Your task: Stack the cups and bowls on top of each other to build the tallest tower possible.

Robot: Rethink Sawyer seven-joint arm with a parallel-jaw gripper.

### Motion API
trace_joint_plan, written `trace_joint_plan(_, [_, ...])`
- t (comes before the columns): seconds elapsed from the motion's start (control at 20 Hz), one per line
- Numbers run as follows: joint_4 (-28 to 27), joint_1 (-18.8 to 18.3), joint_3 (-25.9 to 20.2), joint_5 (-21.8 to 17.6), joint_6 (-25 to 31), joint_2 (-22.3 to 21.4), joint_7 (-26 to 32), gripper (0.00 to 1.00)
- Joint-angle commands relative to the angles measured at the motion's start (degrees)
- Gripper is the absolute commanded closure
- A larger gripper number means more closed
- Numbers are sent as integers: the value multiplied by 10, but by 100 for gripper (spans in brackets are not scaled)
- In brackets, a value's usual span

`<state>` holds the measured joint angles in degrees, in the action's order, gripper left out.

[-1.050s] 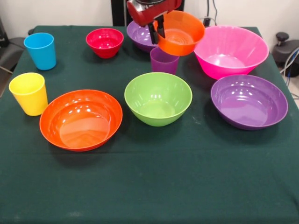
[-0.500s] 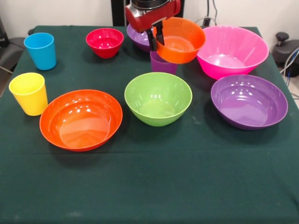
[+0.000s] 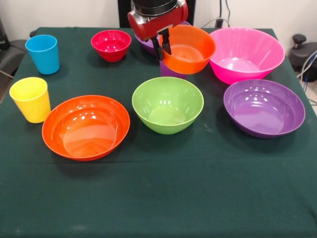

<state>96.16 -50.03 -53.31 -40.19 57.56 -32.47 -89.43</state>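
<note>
1. Nearest the camera there's a wide strip of bare green table point(image 3: 163, 198), open room all the way across the near edge.
2. Next row back: the wide orange bowl point(image 3: 85, 127) at left, the green bowl point(image 3: 167, 104) in the middle, a purple bowl point(image 3: 264, 107) at right, each upright and standing apart, with only a sliver of a gap between orange and green, and a clear lane between green and purple.
3. The yellow cup point(image 3: 30, 99) stands just beside the wide orange bowl, close to the table's left edge.
4. Further back, the blue cup point(image 3: 42, 53) stands alone at left, and the red bowl point(image 3: 111, 44) sits well clear of it.
5. Here's the action: the gripper point(image 3: 163, 45) is clamped on the rim of the small orange bowl point(image 3: 187, 48), holding it tilted above the purple cup point(image 3: 168, 70), which peeks out underneath.
6. The pink bowl point(image 3: 246, 53) sits just beside the held bowl at right, a tight gap there.
7. A second purple bowl point(image 3: 146, 44) is mostly hidden behind the gripper near the far edge.
</note>
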Motion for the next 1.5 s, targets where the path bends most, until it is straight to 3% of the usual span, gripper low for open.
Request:
trace_joint_plan(0.05, [-15,9,44,-53,7,18,126,100])
trace_joint_plan(0.4, [24,-6,48,-52,4,-5,105,100])
trace_joint_plan(0.8, [38,-14,59,-61,-5,10,102,100])
trace_joint_plan(1.5, [87,-15,69,-57,-34,-3,55,100])
